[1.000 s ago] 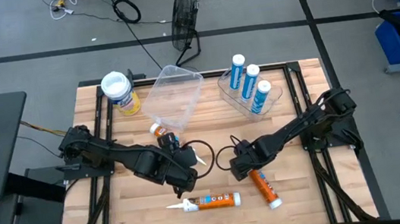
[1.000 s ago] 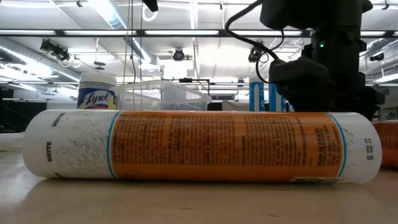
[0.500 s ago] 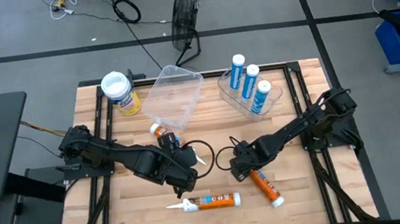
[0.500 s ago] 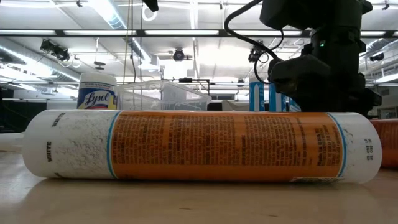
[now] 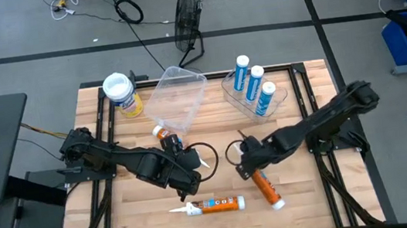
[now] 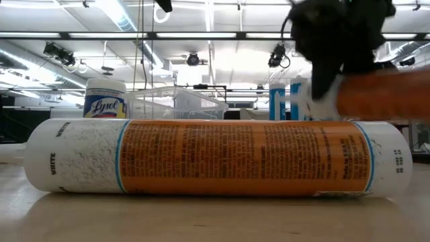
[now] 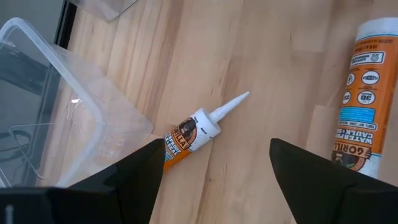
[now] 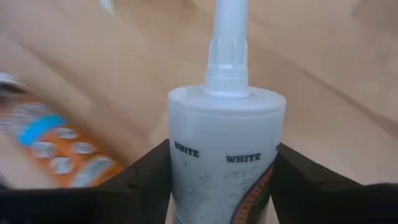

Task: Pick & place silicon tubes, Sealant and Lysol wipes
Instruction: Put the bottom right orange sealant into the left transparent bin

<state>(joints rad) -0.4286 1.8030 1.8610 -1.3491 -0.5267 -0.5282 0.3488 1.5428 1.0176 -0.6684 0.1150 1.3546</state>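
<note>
Since a second ago the right arm has swung up and outward, and the orange tube that lay flat beside its gripper now hangs tilted off the wood. The right gripper (image 5: 250, 166) has its fingers (image 8: 146, 180) pressed on either side of a caulk tube (image 8: 225, 158), white nozzle pointing away from the wrist, the word WHITE showing on the shoulder. In the low view that tube (image 6: 379, 94) rides above the table, blurred, which suggests the lift is under way; from above, its far end (image 5: 269, 191) slants down toward the front edge.

The left gripper (image 5: 189, 176) has not shifted between frames. Its fingers stand apart with nothing between them, above a small orange tube (image 7: 196, 132) that lies just beside the empty clear bin (image 5: 176, 95). A third orange tube (image 5: 216, 204) lies flat near the front edge, well apart from both grippers.

At the back right, a clear tray (image 5: 234, 95) already holds three blue-and-white tubes (image 5: 254, 83). The Lysol wipes (image 5: 122, 94) stand upright at the back left corner, untouched and far from either arm.

My judgement: one tube is now picked, and the carry to a container comes next, while two tubes and the wipes remain to be dealt with
</note>
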